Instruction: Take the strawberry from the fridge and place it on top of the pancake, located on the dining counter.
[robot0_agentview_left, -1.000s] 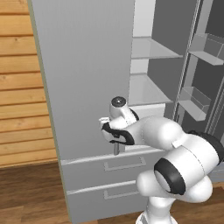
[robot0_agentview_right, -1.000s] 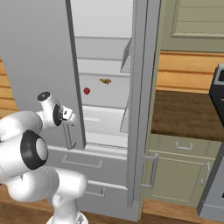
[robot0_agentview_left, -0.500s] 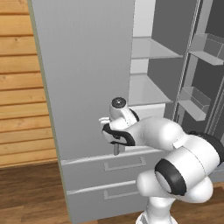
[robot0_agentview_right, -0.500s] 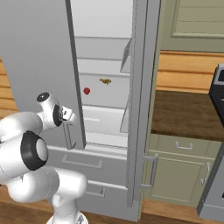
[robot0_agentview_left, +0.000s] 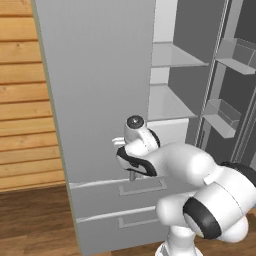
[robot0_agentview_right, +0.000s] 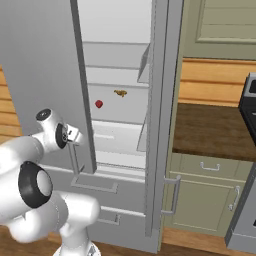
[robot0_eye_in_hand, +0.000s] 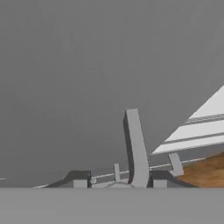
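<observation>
My end effector (robot0_eye_in_hand: 119, 181) is open around the bar handle (robot0_eye_in_hand: 136, 146) of the left fridge (robot0_agentview_left: 100, 90) door, at nine o'clock from the open shelves. The strawberry (robot0_agentview_right: 99, 104) sits on a middle shelf (robot0_agentview_right: 122, 102), a brown scrap (robot0_agentview_right: 120, 93) at its two o'clock. It looks tiny, light and soft, likely to roll; I'd pinch its widest part gently.

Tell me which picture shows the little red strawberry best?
The right base view. There the tiny round bright red strawberry sits in plain sight on a pale shelf inside the tall light grey fridge, left of a small yellowish-brown scrap. In the left base view and the hand view, the grey fridge door blocks it.
</observation>
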